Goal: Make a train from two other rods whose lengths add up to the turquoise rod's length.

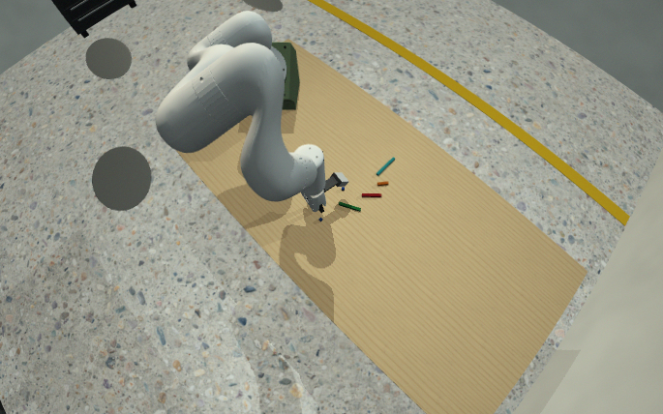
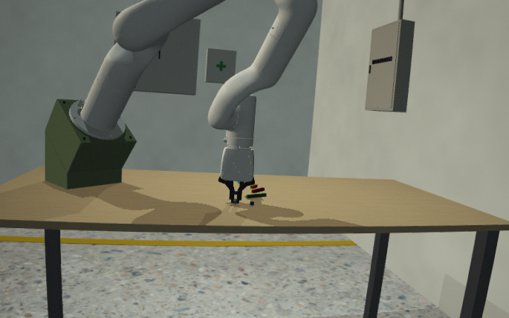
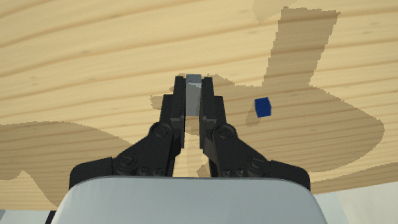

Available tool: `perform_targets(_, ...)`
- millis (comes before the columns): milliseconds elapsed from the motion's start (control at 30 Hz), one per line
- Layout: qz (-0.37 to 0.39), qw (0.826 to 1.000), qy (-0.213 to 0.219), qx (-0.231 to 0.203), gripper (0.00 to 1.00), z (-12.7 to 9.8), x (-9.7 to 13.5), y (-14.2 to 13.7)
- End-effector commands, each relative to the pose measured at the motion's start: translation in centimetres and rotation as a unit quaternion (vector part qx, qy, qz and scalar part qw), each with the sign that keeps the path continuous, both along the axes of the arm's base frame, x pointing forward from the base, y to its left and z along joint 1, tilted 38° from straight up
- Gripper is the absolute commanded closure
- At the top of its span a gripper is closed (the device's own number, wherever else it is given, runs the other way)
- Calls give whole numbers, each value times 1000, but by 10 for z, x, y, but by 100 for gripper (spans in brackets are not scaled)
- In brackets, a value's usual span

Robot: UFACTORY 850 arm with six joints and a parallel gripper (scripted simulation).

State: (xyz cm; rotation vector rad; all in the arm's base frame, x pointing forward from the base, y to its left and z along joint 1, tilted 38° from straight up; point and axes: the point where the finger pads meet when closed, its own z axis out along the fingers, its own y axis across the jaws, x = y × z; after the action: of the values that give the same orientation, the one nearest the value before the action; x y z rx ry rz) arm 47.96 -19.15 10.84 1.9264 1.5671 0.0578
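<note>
My gripper (image 3: pixel 193 92) is shut on the grey rod (image 3: pixel 193 97), which stands between the fingertips. In the exterior view the gripper (image 2: pixel 235 198) is very low over the table; I cannot tell whether the rod touches the wood. A small blue rod (image 3: pixel 262 107) lies on the table just right of the fingers and shows in the top view (image 1: pixel 320 220). The green rod (image 1: pixel 348 206) lies close beside the gripper (image 1: pixel 319 208). Beyond it lie the red rod (image 1: pixel 371 195), the orange rod (image 1: pixel 382 183) and the turquoise rod (image 1: pixel 385 165), all apart from each other.
A second small blue piece (image 1: pixel 343 189) lies near the wrist camera housing. The arm's green base (image 1: pixel 286 76) stands at the far end of the wooden table. The arm's shadow falls around the gripper.
</note>
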Motion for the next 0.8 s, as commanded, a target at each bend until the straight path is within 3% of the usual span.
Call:
perform_targets(0, 0, 1000, 0, 0, 96, 0, 0, 0)
perform_targets(133, 0, 1000, 0, 0, 96, 0, 0, 0)
perform_targets(467, 0, 1000, 0, 0, 80, 0, 0, 0)
perform_targets(767, 0, 1000, 0, 0, 76, 0, 0, 0)
